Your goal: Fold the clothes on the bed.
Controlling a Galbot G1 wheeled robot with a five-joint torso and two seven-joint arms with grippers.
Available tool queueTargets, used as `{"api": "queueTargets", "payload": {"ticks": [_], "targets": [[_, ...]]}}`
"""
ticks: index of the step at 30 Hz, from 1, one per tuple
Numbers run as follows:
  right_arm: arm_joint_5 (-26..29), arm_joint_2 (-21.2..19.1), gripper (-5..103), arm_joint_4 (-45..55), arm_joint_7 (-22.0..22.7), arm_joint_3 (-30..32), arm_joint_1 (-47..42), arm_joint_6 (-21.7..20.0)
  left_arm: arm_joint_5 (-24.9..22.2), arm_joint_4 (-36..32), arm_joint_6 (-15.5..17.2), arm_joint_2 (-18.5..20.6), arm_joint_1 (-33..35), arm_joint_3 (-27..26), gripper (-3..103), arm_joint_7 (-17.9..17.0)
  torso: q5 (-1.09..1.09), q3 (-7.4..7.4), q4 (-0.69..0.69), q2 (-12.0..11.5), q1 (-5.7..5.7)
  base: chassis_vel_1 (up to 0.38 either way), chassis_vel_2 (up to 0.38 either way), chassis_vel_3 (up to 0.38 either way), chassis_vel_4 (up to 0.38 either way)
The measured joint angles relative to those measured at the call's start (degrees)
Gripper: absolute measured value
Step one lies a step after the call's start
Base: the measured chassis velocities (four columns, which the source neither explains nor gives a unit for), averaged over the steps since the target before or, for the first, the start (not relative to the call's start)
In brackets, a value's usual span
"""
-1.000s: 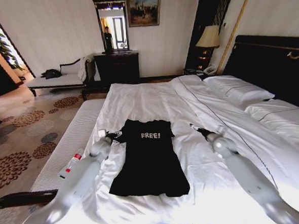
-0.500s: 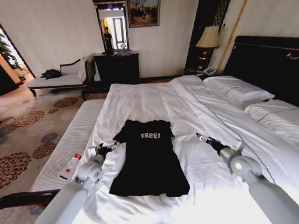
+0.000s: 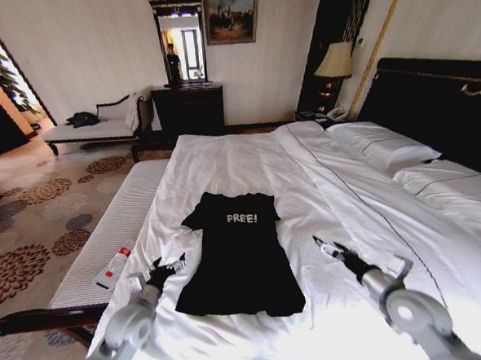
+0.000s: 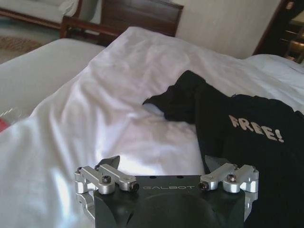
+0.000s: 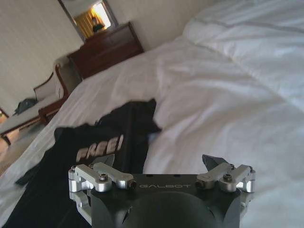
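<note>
- Black T-shirt (image 3: 239,257) lies flat and unfolded mid-bed (image 3: 247,159); folding not begun.
- Left gripper (image 3: 165,267) at its 9 o'clock, right gripper (image 3: 326,247) at 3 o'clock, both spread wide and empty.

The walls (image 3: 94,50) were pale and faintly striped. A dark dresser (image 3: 189,108) stood against the far wall beneath a mirror (image 3: 179,41) and a framed painting (image 3: 231,12). A white-cushioned chaise (image 3: 98,126) sat on the floral carpet (image 3: 38,217). A lamp (image 3: 336,60) glowed beside what seemed a telephone (image 3: 335,112).
</note>
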Motion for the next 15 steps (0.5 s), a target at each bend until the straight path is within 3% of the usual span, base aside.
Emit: {"api": "queueTargets", "payload": {"ticks": [8, 15], "targets": [[-3.06, 4.42, 100, 2.73, -0.72, -2.74, -5.89, -1.28, -1.11, -2.15, -0.55, -1.03, 6.68, -4.3, 100, 0.64, -0.01, 0.0, -0.02, 0.0, 0.01, 0.0, 0.0, 0.0, 0.0], [-11.72, 9.05, 100, 4.99, -1.74, -8.81, -10.45, -0.56, -1.84, -3.81, -1.43, -2.43, 14.57, -8.32, 100, 4.12, -0.01, 0.0, -0.01, 0.0, 0.01, 0.0, 0.0, 0.0, 0.0]]}}
